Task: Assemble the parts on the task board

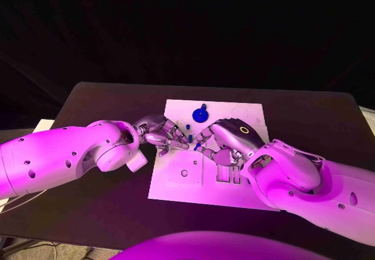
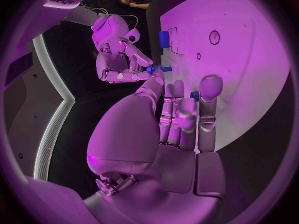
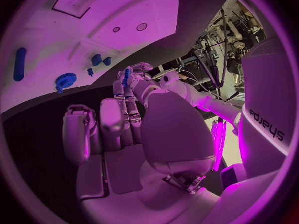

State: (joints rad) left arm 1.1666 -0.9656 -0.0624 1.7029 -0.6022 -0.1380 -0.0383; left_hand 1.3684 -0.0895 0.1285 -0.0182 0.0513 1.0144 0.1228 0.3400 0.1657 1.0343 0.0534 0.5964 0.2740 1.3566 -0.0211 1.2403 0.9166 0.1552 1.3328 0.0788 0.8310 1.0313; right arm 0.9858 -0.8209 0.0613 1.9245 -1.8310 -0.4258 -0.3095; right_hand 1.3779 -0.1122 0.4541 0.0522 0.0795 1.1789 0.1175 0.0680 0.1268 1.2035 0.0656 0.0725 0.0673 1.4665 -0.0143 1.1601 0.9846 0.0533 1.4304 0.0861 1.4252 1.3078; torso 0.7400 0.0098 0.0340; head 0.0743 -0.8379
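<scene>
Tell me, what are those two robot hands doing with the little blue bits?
The robot is putting small blue parts together on the white task board. Its left hand and right hand meet over the middle of the board, the right one pinching a small blue part between its fingertips. A blue gear lies on the board farther back, not yet picked up.

The black table (image 1: 102, 103) occupies the centre of the head view, its far edge running across the upper third of the frame. A dark backdrop (image 1: 187, 38) fills the top of the frame above it. Cables (image 1: 31, 250) lie on the floor at the lower left corner.
</scene>
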